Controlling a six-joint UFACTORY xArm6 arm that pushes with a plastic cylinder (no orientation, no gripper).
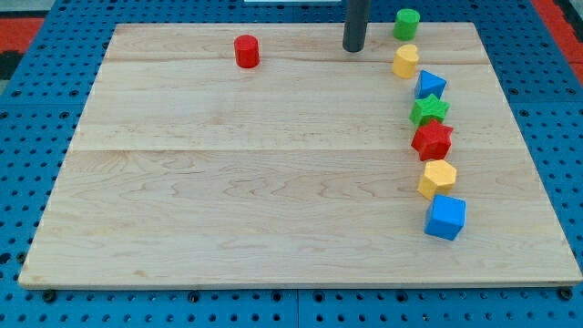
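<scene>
My tip (353, 48) rests on the wooden board (228, 182) near the view's top, right of centre, touching no block. The green cylinder (406, 23) and the yellow block (406, 61) are nearest, both a short way to its right. A red cylinder (246, 51) stands alone well to the tip's left. Down the view's right side runs a column: blue triangular block (430, 85), green star (429, 110), red star (432, 139), yellow hexagon (437, 178), blue cube (445, 217).
The board lies on a blue pegboard surface (27, 137). Red matting shows at the view's top corners (18, 32).
</scene>
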